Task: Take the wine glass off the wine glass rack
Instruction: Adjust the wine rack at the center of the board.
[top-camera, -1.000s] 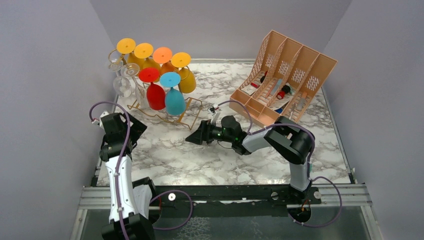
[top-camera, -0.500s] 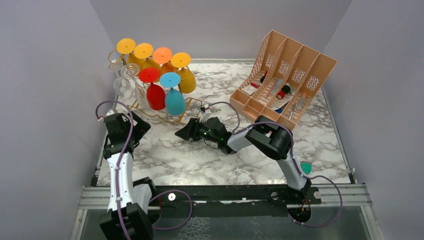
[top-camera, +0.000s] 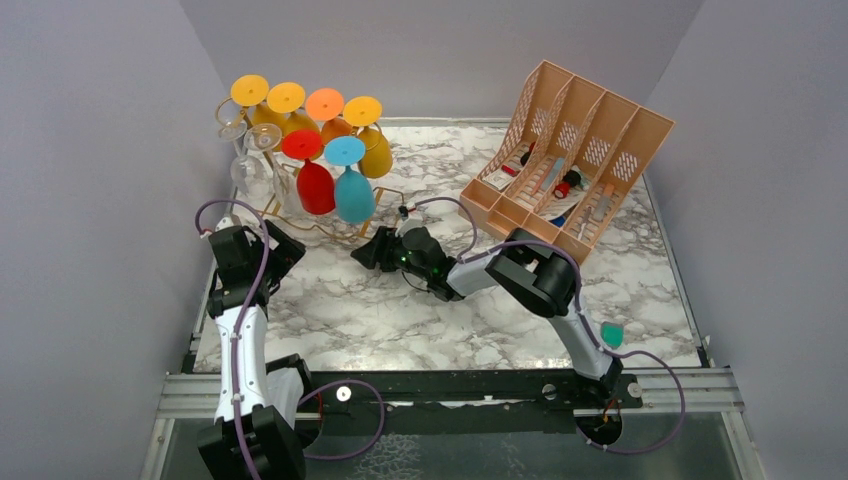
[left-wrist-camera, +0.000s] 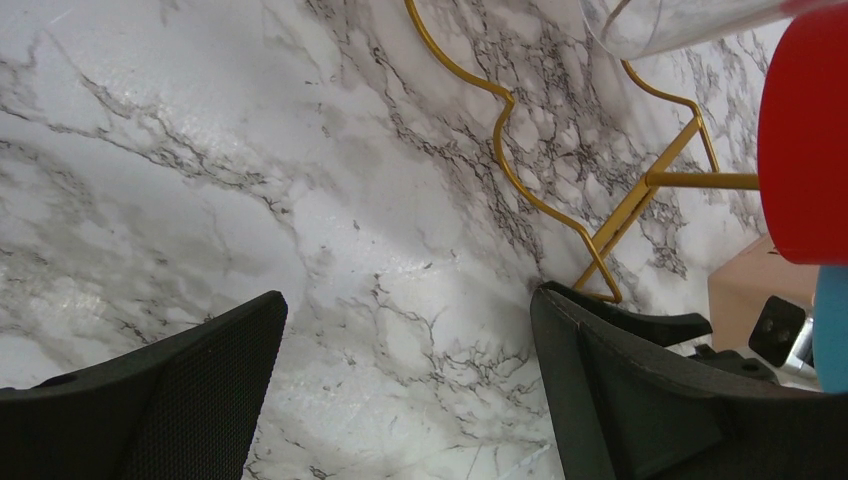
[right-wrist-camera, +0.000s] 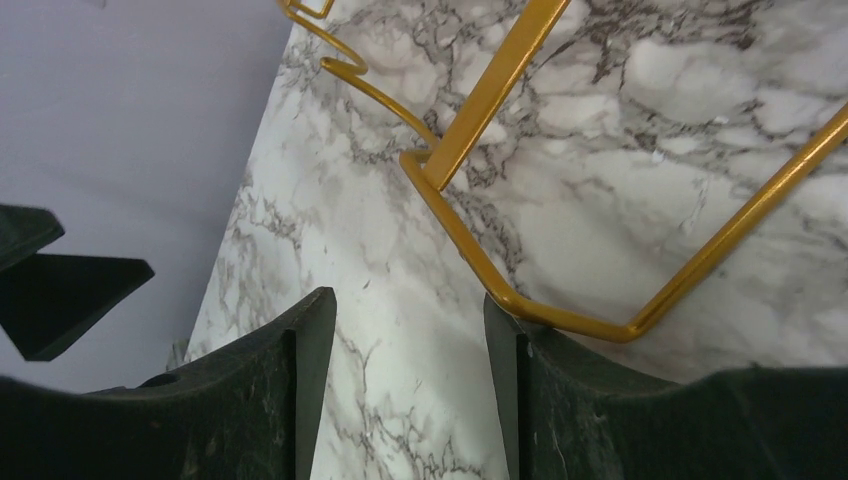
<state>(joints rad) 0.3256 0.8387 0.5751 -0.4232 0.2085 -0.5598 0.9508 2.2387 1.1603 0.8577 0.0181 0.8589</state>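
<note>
At eleven o'clock of table (top-camera: 400, 320): wine glass rack (right-wrist-camera: 505, 78), blue wine glass (top-camera: 354, 197) hanging bowl-down at its five o'clock end. Right gripper (right-wrist-camera: 407, 298) at rack's five o'clock foot, fingers apart, empty. Left gripper (left-wrist-camera: 408, 298) at rack's seven o'clock, spread wide.

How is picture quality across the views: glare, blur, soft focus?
Top external: even light, sharp, though the clear glasses look faint against the wall. Left wrist: mild sheen on the marble table; red glass cropped at the edge. Right wrist: wine glass rack crisp, jaws dark.
</note>
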